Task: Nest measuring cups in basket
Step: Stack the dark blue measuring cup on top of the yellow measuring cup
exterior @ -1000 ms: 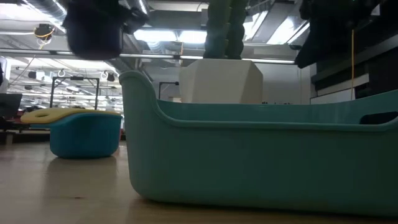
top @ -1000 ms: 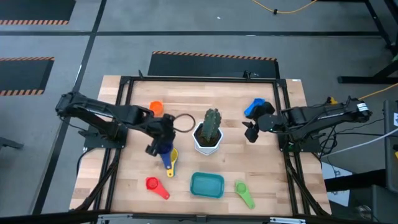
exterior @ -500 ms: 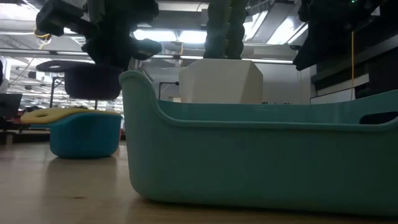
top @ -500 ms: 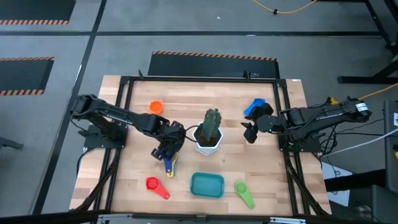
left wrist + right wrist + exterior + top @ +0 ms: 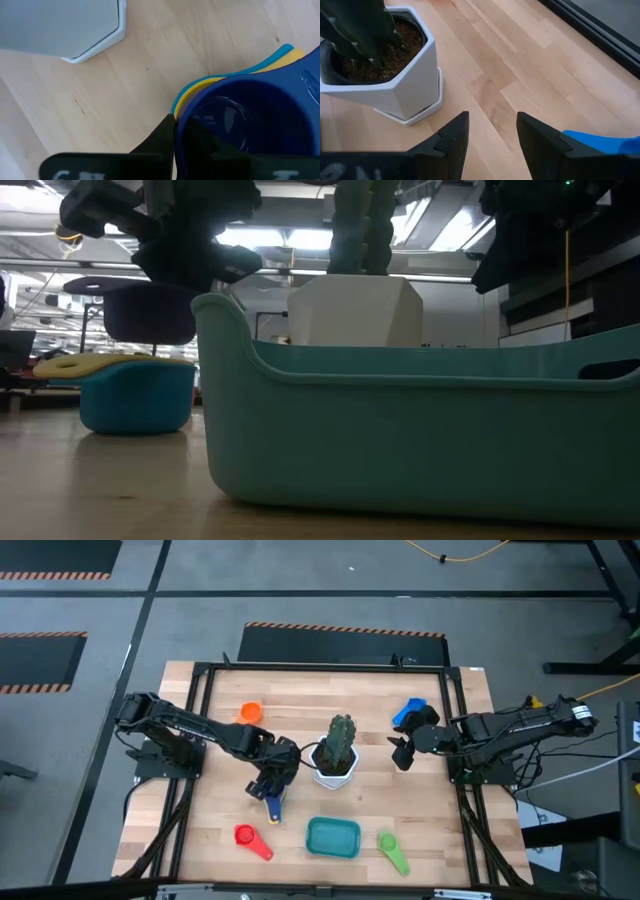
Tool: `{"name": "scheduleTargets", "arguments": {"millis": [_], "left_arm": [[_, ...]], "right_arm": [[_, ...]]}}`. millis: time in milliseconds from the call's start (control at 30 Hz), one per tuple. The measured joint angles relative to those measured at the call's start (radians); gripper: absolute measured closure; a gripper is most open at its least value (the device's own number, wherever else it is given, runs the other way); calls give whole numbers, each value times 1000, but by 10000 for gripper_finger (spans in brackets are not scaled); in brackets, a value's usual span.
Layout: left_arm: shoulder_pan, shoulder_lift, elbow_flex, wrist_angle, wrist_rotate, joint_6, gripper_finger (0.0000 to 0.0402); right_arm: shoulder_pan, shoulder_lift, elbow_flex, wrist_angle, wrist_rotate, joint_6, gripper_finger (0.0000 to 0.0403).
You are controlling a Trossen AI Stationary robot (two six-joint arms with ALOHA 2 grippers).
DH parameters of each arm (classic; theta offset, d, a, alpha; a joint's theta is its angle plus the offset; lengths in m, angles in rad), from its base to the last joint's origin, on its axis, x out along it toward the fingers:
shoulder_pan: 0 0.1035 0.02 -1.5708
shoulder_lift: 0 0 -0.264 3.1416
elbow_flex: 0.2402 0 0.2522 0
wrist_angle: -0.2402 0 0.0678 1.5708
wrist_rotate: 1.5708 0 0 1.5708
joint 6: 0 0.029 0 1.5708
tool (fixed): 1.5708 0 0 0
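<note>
Teal basket (image 5: 332, 836), one only, shallow, near the surface's (image 5: 440, 790) front edge. Seven cups show: orange (image 5: 250, 712), red (image 5: 250, 839), green (image 5: 391, 850), blue (image 5: 408, 711), plus a dark blue cup (image 5: 250, 125) clenched in the left pincer (image 5: 271, 786) over a yellow-and-light-blue stack, mostly hidden. Right pincer (image 5: 490, 137) gapes, empty, beside the cactus pot (image 5: 334, 768).

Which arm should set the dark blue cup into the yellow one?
Left. Its hand already grips the dark blue cup right above the yellow cup; the right hand hangs open beyond the cactus pot.
</note>
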Motion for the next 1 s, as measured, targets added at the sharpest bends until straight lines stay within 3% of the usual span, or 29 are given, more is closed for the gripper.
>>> {"name": "scheduleTargets", "arguments": {"millis": [1000], "left_arm": [[-14,56,-32,41,14,-10,377]], "right_arm": [[0,0,0,-4,0,-4,232]]}}
